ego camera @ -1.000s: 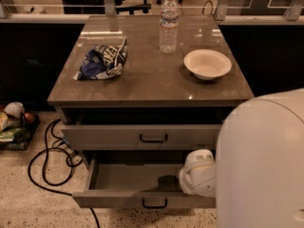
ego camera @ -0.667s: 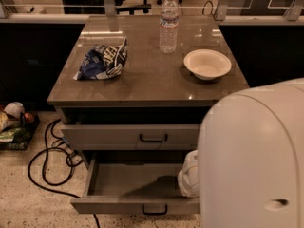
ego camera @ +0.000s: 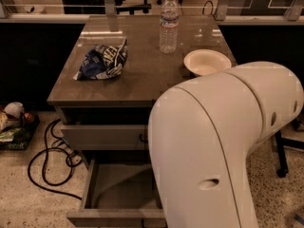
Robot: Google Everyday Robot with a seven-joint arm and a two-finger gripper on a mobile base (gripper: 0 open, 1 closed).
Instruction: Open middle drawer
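The middle drawer point(ego camera: 116, 216) stands pulled out below the cabinet's top drawer front point(ego camera: 102, 137). Its wide grey tray point(ego camera: 118, 186) is exposed and looks empty; its handle partly shows. My white arm point(ego camera: 223, 151) fills the right half of the view and covers the right side of both drawers. My gripper is hidden behind the arm. The lowest drawer is out of view.
On the cabinet top point(ego camera: 142, 82) lie a crumpled blue chip bag point(ego camera: 102, 61), a water bottle point(ego camera: 168, 25) and a white bowl point(ego camera: 206, 61). Black cables point(ego camera: 47, 163) and some items point(ego camera: 12, 120) lie on the floor at left. A chair base point(ego camera: 282, 151) stands at right.
My arm has swung further across the view and now covers the gripper, which showed at the drawer's right side before. The middle drawer stays pulled out.
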